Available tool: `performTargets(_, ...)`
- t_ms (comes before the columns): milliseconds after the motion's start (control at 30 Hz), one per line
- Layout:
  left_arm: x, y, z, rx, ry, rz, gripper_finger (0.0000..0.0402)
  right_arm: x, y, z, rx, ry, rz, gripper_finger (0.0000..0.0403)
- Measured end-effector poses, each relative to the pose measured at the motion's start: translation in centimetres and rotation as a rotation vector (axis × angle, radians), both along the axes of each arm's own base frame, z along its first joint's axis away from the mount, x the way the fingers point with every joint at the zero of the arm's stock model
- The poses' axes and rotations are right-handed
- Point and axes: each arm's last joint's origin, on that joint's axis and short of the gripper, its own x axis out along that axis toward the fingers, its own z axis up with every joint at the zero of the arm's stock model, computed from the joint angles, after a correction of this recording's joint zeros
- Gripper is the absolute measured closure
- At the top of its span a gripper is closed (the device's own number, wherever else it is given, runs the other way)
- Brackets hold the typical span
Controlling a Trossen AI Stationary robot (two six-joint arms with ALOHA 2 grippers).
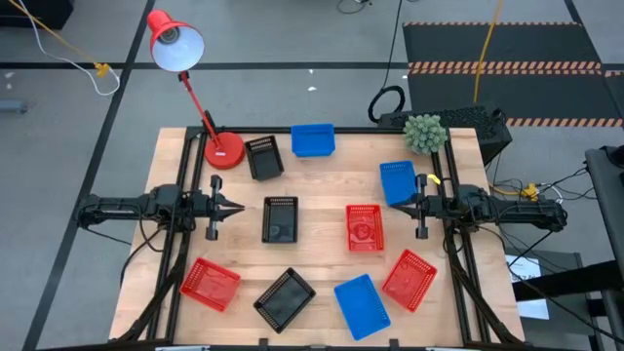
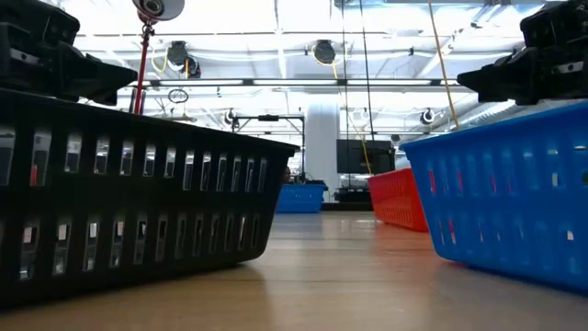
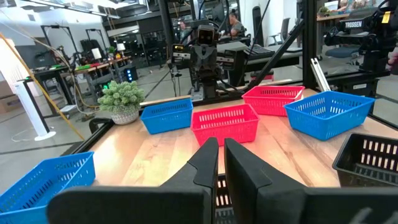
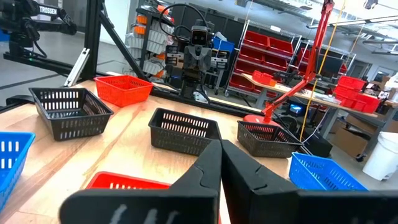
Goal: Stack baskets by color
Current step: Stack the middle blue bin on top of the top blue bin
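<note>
Several baskets stand singly, bottoms down, scattered over the wooden table [image 1: 322, 175]. Three are red [image 1: 365, 227] [image 1: 211, 284] [image 1: 409, 279], three blue [image 1: 313, 139] [image 1: 397, 182] [image 1: 362, 305] and three black [image 1: 264, 157] [image 1: 280, 218] [image 1: 285, 298]. None sits inside another. My left gripper [image 1: 239, 207] [image 3: 221, 149] hovers level at the table's left, shut and pointing at the middle black basket. My right gripper [image 1: 398, 205] [image 4: 219, 148] hovers level at the right, shut, its tip just above the near edge of a blue basket. Neither holds anything.
A red desk lamp stands with its round base [image 1: 223, 150] at the far left, beside a black basket, and its head [image 1: 175, 41] reaches beyond the table. A small potted plant [image 1: 423, 132] sits at the far right corner. The middle black basket and a red basket stand between the two grippers' tips.
</note>
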Motion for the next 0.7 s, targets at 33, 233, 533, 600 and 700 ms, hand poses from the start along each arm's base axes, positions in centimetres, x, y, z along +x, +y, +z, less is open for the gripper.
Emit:
performTargets(33, 0.0, 0.0, 0.0, 0.0, 0.0, 0.0, 0.0371, 0.0, 0.0, 0.0, 0.005, 0.0, 0.0, 0.0403)
performTargets(233, 0.0, 0.0, 0.0, 0.0, 0.0, 0.0, 0.0371, 0.0, 0.0, -0.02, 0.017, 0.001, 0.0, 0.0403)
performTargets(533, 0.0, 0.01, 0.09, 0.003, -0.012, 0.002, 0.0371, 0.0, 0.0, 0.03, 0.166, -0.005, 0.004, 0.0403)
performTargets(600, 0.0, 0.01, 0.1, 0.003, -0.012, 0.003, 0.0371, 0.0, 0.0, 0.02, 0.222, -0.006, 0.005, 0.0403)
performTargets(700, 0.0, 0.01, 0.11, 0.002, -0.014, 0.002, 0.0371, 0.0, 0.0, 0.06, 0.282, -0.009, 0.007, 0.0403)
